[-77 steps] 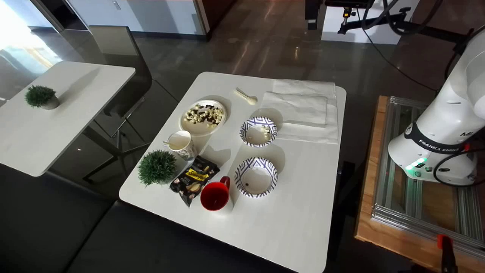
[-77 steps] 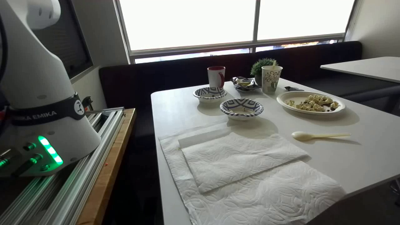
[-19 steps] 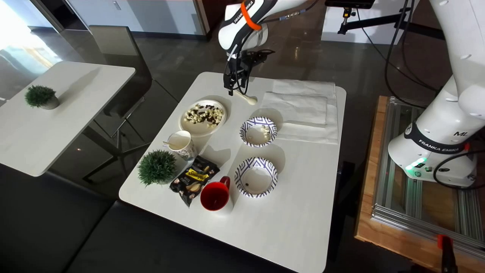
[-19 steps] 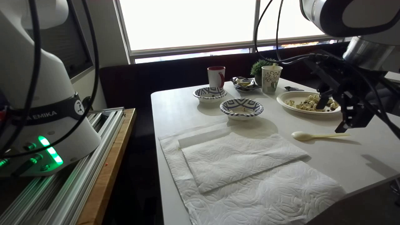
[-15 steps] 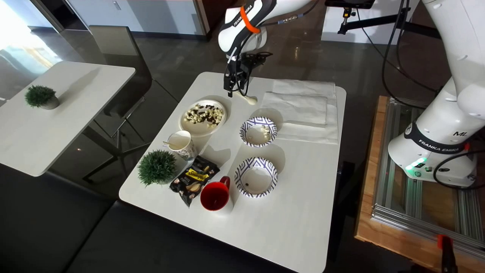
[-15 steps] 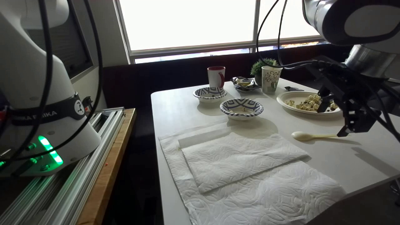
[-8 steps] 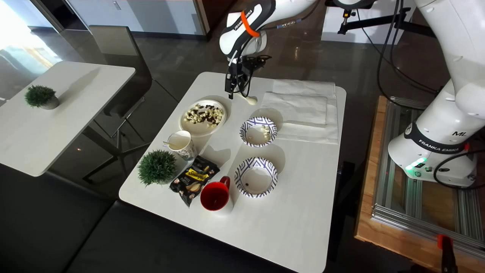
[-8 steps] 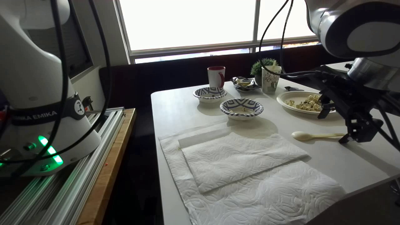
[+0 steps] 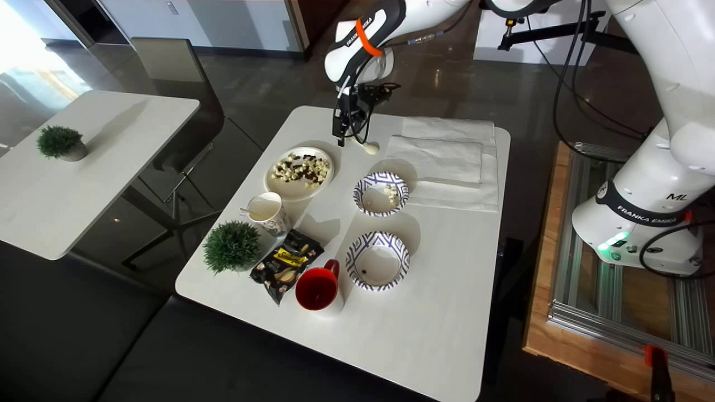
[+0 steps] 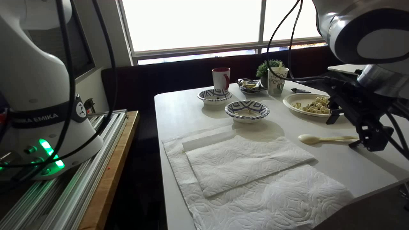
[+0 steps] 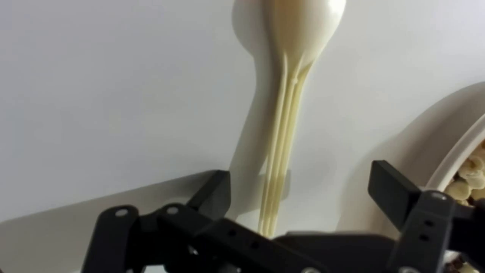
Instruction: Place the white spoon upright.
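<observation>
Lying flat on the white tabletop (image 9: 435,290), the white spoon (image 11: 282,125) has its rounded end just beside the folded paper towels (image 9: 447,159) and its handle leading in to the claw (image 11: 302,186). The claw is released: its jaws stand wide apart, one on each side of the handle, and the wrist view shows bare tabletop between the handle and both of them. The handle sits closer to one jaw than to the other, and its far end is hidden behind the claw's body. The jaws are low, though whether their tips touch the tabletop is hard to say from these angles.

Near the claw is a round white plate (image 9: 289,192) of popcorn (image 11: 471,170). A blue-patterned bowl (image 9: 374,197) with a few pieces of popcorn stands near the paper towels; a matching bowl (image 9: 385,267) just past it has a small dark speck (image 9: 363,272) inside. Beyond the plate from the claw, a patterned paper cup (image 10: 275,88) with a pale stick (image 9: 256,214) leaning in it stands close to a potted plant (image 9: 232,245). A black snack bag (image 9: 287,258) lies between the plant and a white mug (image 10: 220,80) with a red inside, whose red handle is just beside the matching bowl.
</observation>
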